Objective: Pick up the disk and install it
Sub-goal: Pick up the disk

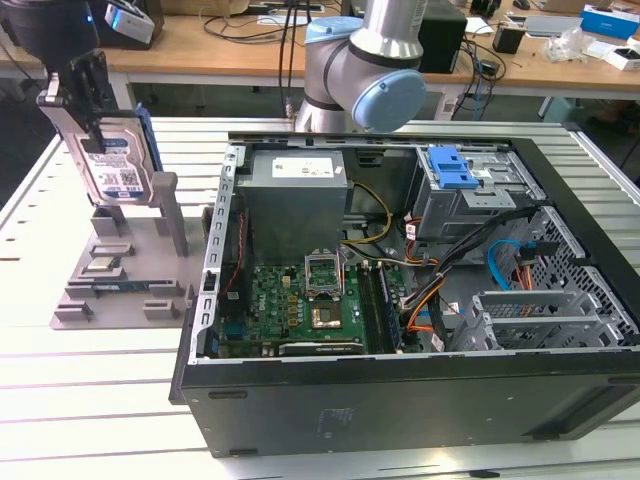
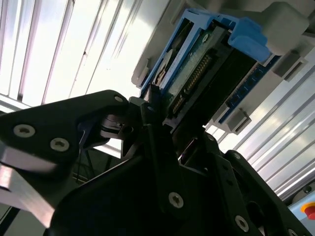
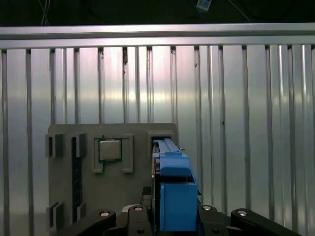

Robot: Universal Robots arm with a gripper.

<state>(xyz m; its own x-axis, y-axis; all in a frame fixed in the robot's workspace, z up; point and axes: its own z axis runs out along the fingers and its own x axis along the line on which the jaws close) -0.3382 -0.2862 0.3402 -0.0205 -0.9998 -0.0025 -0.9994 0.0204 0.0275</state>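
Note:
The disk is a silver drive with a white-and-blue label in a blue carrier. It stands upright on edge at the exterior view's left, right over the slot of a grey holder stand. I cannot tell whether its lower edge still touches the slot. My gripper comes down from above and is shut on the disk's upper part. In the second wrist view the black fingers clamp the disk by its sides. In the first wrist view the blue carrier rises between the gripper's links.
An open computer case lies to the exterior view's right of the stand. Inside are a grey power-supply box, a green motherboard, loose cables and a drive bay with a blue latch. The stand also carries a processor chip.

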